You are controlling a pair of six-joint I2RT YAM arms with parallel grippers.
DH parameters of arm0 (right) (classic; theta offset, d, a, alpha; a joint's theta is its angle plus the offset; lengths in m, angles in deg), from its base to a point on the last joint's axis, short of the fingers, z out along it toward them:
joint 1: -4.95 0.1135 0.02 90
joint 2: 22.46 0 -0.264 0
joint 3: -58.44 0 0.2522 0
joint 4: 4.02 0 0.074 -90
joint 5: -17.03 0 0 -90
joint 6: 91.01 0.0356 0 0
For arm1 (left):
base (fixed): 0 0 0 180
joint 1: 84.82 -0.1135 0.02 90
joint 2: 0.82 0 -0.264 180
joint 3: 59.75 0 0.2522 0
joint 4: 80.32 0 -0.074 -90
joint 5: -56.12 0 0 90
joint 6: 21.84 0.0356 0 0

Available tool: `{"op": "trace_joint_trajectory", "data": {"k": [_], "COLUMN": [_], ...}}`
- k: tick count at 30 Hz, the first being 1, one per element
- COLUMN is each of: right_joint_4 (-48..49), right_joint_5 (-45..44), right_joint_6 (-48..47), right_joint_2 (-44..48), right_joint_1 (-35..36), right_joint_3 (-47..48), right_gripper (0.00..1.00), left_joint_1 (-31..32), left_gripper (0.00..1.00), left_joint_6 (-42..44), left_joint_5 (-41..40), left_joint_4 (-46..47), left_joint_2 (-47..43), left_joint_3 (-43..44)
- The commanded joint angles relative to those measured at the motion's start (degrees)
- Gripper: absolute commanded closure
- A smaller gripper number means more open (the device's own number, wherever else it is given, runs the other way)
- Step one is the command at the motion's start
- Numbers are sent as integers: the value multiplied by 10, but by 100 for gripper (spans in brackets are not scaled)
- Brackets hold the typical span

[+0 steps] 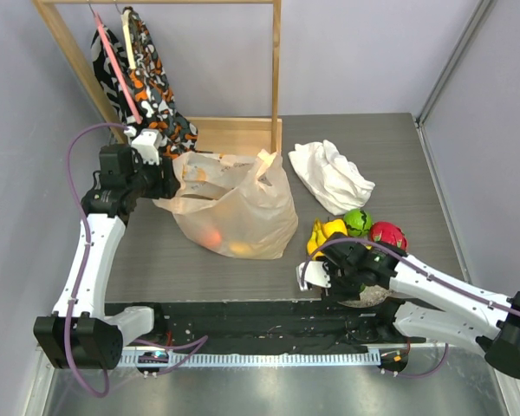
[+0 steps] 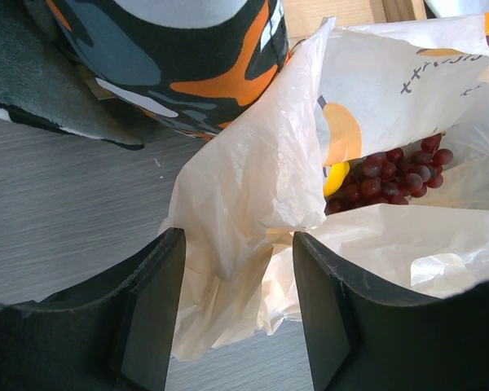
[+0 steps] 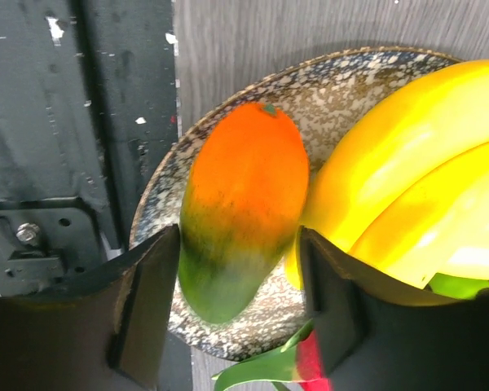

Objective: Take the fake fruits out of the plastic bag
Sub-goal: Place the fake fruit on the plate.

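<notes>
The pale peach plastic bag (image 1: 234, 204) lies left of centre on the table, with an orange round (image 1: 210, 236) and a yellow round (image 1: 240, 249) showing through it. My left gripper (image 1: 163, 180) is at its left edge, open, with a loose fold of the bag (image 2: 244, 187) between the fingers (image 2: 151, 309). Dark purple grapes (image 2: 399, 171) and a yellow fruit (image 2: 336, 177) show inside the mouth. My right gripper (image 3: 239, 236) is open around the red-green mango (image 3: 240, 195) over a speckled plate (image 3: 342, 81). The banana bunch (image 1: 325, 234), small watermelon and dragon fruit (image 1: 387, 234) lie beside it.
A white cloth (image 1: 329, 173) lies crumpled at the back right. Patterned orange-black-white fabric (image 1: 147, 69) hangs on a wooden frame (image 1: 276, 69) behind the bag, close to my left gripper. The black base panel (image 1: 243, 316) runs along the near edge.
</notes>
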Motion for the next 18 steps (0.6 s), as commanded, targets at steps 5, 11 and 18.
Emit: {"op": "trace_joint_trajectory", "data": {"k": [5,11,18], "right_joint_4": [-75,17,276], "right_joint_5": [41,24,59], "right_joint_6": [-25,23,132], "right_joint_2": [26,37,-130], "right_joint_1": [0,0,0], "right_joint_3": [90,214,373], "right_gripper": [20,21,31], "left_joint_1": [-3,-3,-3], "left_gripper": [41,59,100], "left_joint_6": [-7,-7,-6], "left_joint_5": [17,22,47], "left_joint_4": [24,9,-34], "left_joint_2": [-13,-28,-66], "left_joint_3": [5,2,-16]}}
